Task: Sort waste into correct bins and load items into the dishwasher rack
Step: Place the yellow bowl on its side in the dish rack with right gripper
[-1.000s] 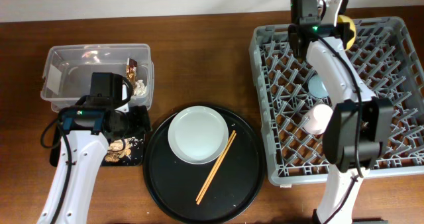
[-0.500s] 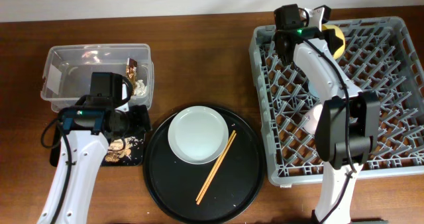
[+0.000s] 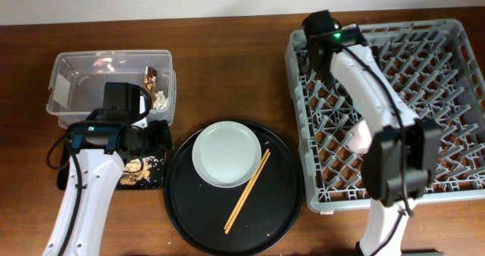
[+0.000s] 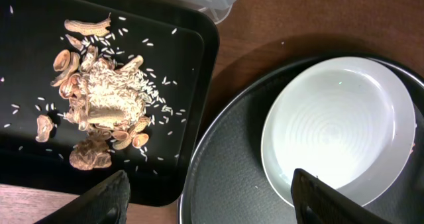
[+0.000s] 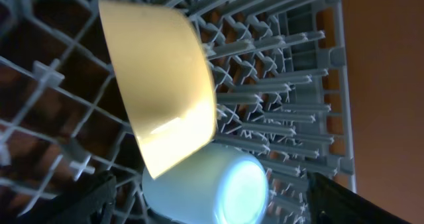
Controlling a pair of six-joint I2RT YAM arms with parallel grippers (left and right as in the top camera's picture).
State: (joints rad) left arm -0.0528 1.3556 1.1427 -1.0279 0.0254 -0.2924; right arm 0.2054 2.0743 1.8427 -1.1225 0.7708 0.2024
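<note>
- Dishwasher rack (image 3: 443, 120), along the desk's right edge: loading is the step in hand.
- Plate (image 3: 226, 154), mid-desk near the front edge, probably goes next and needs a rim grasp. The left gripper (image 4: 209, 184) hovers at its edge, spread wide and empty.
- Yellow bowl (image 5: 162, 85) lies among the rack's pegs. The right gripper (image 5: 211, 184) above it is spread wide and empty.
- Chopsticks (image 3: 247, 192) lie just beside the plate.

My left arm (image 3: 80, 186) is made of long, smooth white shells with rounded edges, joined by chunky black motor housings. A boxy black block sits just behind its jaws. Further back, a thin black cable (image 3: 51, 156) loops out from the side of a joint, next to a small teal-green mark. My right arm (image 3: 371, 79) matches it, with white links and black joints. A bright green light (image 3: 332, 36) glows on the black housing behind those jaws. My left fingertips (image 4: 99, 199) and right fingertips (image 5: 91, 199) are dark, matte, blunt wedges.
</note>
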